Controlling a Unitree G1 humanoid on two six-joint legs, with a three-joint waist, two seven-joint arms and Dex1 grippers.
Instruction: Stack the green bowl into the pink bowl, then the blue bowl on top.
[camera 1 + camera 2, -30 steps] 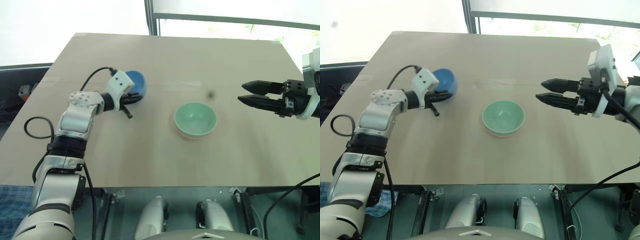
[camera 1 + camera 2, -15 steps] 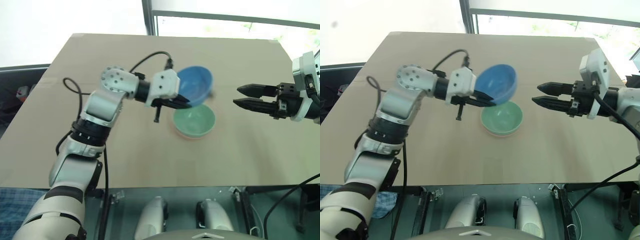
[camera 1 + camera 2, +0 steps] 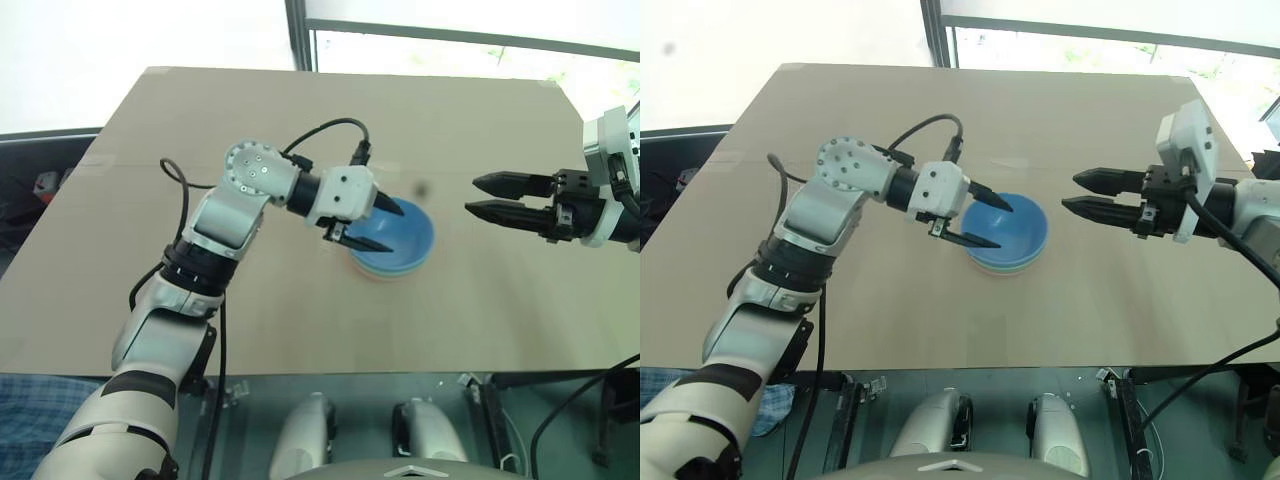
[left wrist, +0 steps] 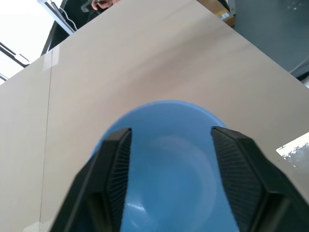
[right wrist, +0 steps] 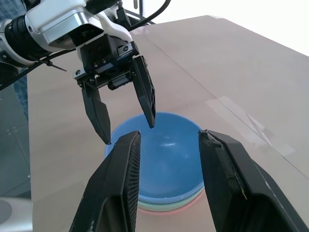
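**A:** With the blue bowl (image 3: 1008,226) nested on top, what does the stack look like?

**B:** Three smooth, plain round bowls, same size, sitting mid-table. Blue fills the top. Below it, the green bowl (image 5: 159,205) shows as a thin mint rim band and the pink bowl (image 5: 170,210) as a salmon sliver under that. Their insides are hidden by the blue one.

**A:** Table?

**B:** Flat matte tan table (image 3: 940,120), clear tape strips along a seam. Far edge runs against a bright window.

**A:** Left end effector?

**B:** Left end effector (image 3: 982,223) is spread open, holding nothing. Two tapered black fingers, ribbed pads on the inner faces in the left wrist view. They reach in over the left rim of the blue bowl, both tips above the bowl's hollow. The right wrist view shows a gap between both tips and the bowl, so no contact as far as I can see.

**A:** Right one?

**B:** Right end effector (image 3: 485,196) is partly open, empty, hanging level above the table, well to the right of the stack and pointing at it. Same black pointed fingers.

**A:** Anything unclear?

**B:** Left wrist view cuts off the blue bowl's near side, and the fingers cover parts of the rim. The right arm is cropped at the frame edge. There's a small dark smudge by the bowls in the left eye view; can't tell what it is.
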